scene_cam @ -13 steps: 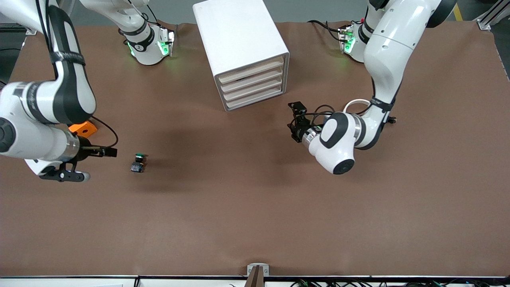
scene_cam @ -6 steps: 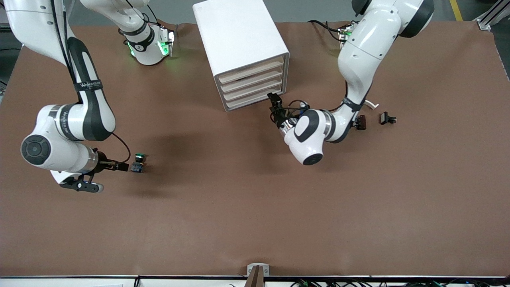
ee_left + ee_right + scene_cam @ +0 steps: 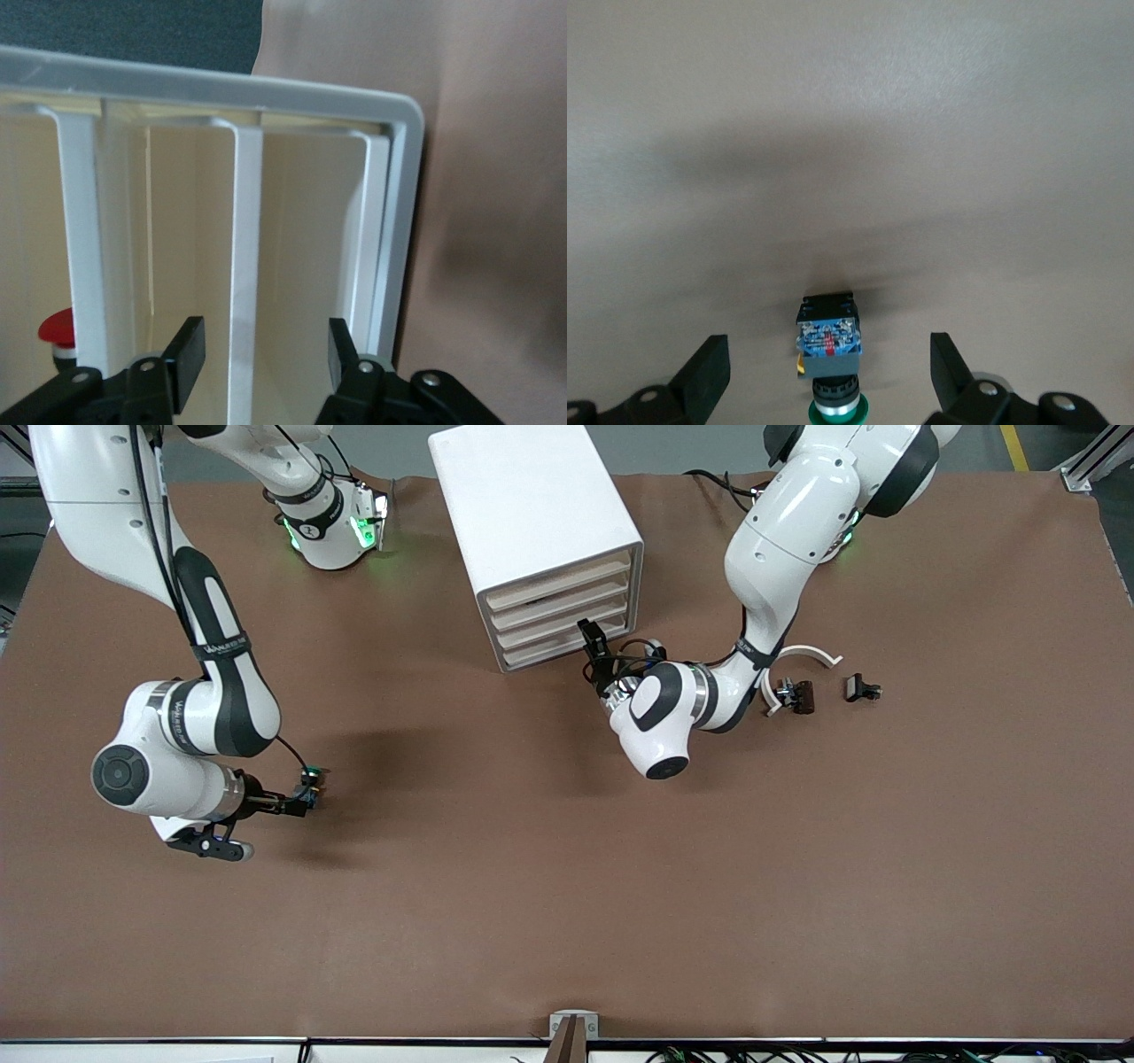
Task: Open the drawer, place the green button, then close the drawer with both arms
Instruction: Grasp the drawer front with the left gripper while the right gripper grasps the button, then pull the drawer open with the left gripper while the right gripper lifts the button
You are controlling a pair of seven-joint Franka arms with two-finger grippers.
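**Left gripper placed, right gripper coming down, nothing gripped yet**

Front view:
- The white drawer cabinet (image 3: pixel 532 514) is seen at the end of the table (image 3: pixel 567 921) farthest from the camera, between the arm bases. All drawers (image 3: pixel 563 611) are shut.
- The left gripper (image 3: pixel 592 638) is set against the lowest drawer front, at the corner toward the left arm's end.
- The button (image 3: pixel 310 777) lies on the table toward the right arm's end, nearer to the camera than the cabinet, green cap pointing away from the camera.
- The right gripper (image 3: pixel 299 804) is coming down above the button.
- Two dark clip pieces (image 3: pixel 795 693) and a white curved strip (image 3: pixel 802 654) are seen toward the left arm's end.

Left wrist view:
- The left gripper (image 3: pixel 261 354) is released. Its fingers (image 3: pixel 186 359) stand apart, one on each side of a white drawer lip (image 3: pixel 248 266), with no contact visible.
- A small red round item (image 3: pixel 55 328) is visible at the frame edge.

Right wrist view:
- The right gripper (image 3: pixel 824 372) is spread wide. The button (image 3: pixel 828 336) sits below the fingers (image 3: pixel 709 372), untouched, resting on the table.
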